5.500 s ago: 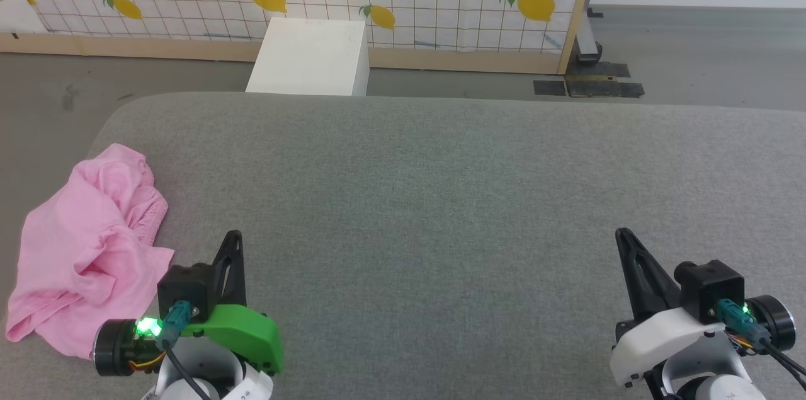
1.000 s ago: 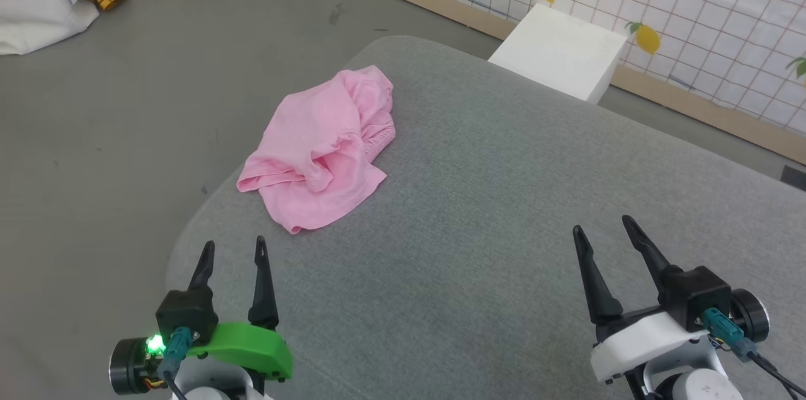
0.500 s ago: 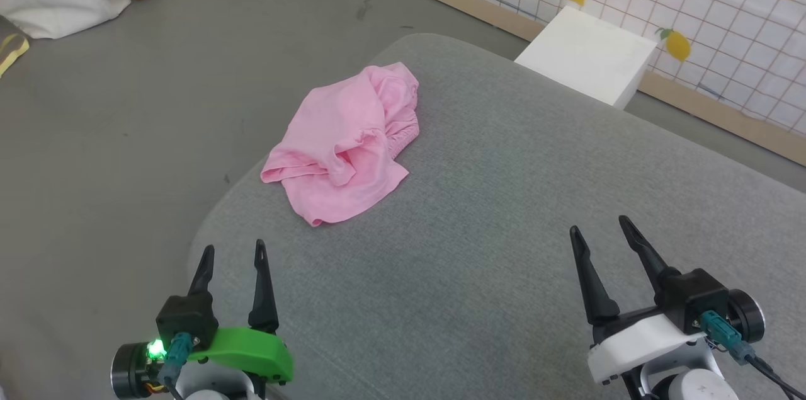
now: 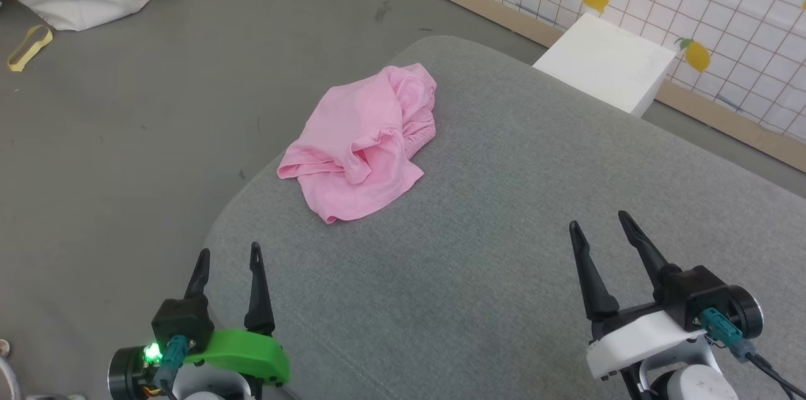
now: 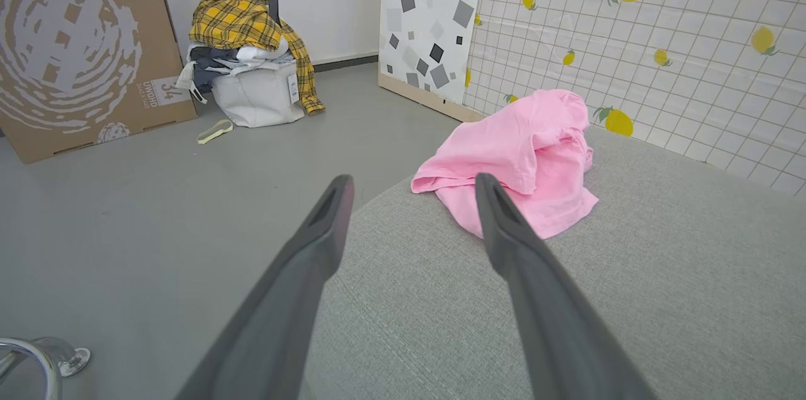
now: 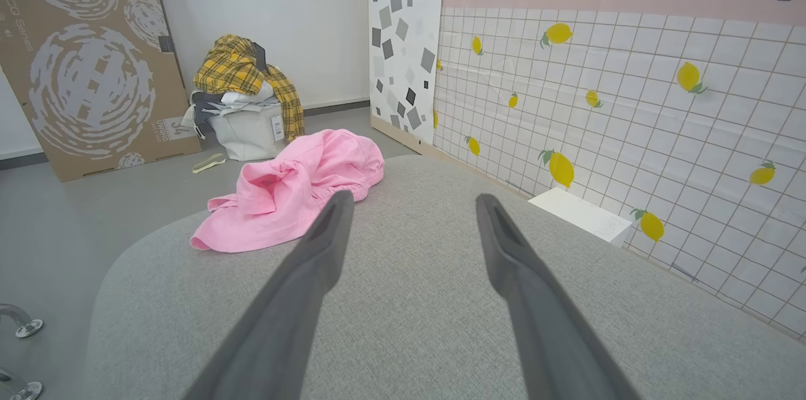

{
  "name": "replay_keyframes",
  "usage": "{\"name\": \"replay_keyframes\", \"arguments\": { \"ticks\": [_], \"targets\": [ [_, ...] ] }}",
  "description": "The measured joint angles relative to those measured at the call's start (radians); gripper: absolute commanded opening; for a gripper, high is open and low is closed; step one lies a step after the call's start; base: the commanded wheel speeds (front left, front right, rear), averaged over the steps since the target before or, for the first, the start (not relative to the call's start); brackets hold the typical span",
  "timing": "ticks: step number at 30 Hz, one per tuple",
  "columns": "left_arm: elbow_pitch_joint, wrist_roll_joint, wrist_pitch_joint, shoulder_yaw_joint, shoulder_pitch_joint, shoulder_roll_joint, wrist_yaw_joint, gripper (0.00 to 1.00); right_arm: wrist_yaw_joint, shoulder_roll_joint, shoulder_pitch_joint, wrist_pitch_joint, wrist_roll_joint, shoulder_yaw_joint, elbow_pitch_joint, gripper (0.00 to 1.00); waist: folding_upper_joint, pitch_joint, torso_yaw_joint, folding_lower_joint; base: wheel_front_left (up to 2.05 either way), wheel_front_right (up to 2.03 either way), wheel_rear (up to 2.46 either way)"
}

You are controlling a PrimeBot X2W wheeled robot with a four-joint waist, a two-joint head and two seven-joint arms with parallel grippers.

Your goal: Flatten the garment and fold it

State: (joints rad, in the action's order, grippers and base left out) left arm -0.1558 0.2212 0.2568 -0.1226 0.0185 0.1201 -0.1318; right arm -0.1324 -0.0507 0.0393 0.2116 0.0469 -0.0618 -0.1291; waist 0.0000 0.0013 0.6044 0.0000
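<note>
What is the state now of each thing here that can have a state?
garment: crumpled in a heap on the grey cushion, not flattened, not folded, held by nothing.
left gripper: open, empty, apart from the garment.
right gripper: open, empty, over the grey cushion.

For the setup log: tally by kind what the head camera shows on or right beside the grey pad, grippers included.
Pink garment, crumpled on the pad: 1
White box, beside the pad's far edge: 1
Grippers, both open: 2 (left gripper, right gripper)
Total: 4
</note>
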Motion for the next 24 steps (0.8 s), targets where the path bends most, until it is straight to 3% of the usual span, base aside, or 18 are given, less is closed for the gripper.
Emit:
{"name": "replay_keyframes", "arguments": {
  "ticks": [9, 19, 24],
  "targets": [
    [0.004, 0.064, -0.031, 0.012, 0.033, 0.002, 0.016, 1.0, 0.0, 0.0, 0.005, -0.003, -0.001, -0.009, 0.007, 1.0, 0.0, 0.014, -0.016, 0.0, 0.0, 0.0, 0.0],
    [-0.119, 0.194, -0.195, 0.087, 0.438, 0.049, 0.083, 1.0, 0.0, 0.001, 0.075, -0.045, -0.045, -0.018, 0.074, 1.0, 0.0, 0.135, -0.077, 0.0001, 0.0, 0.0, 0.0],
    [-0.203, 0.265, -0.372, 0.123, 0.634, 0.117, 0.106, 1.0, 0.0, 0.001, 0.12, -0.055, -0.067, -0.02, 0.104, 1.0, 0.0, 0.23, -0.128, 0.0001, 0.0, 0.0, 0.0]
  ]
}}
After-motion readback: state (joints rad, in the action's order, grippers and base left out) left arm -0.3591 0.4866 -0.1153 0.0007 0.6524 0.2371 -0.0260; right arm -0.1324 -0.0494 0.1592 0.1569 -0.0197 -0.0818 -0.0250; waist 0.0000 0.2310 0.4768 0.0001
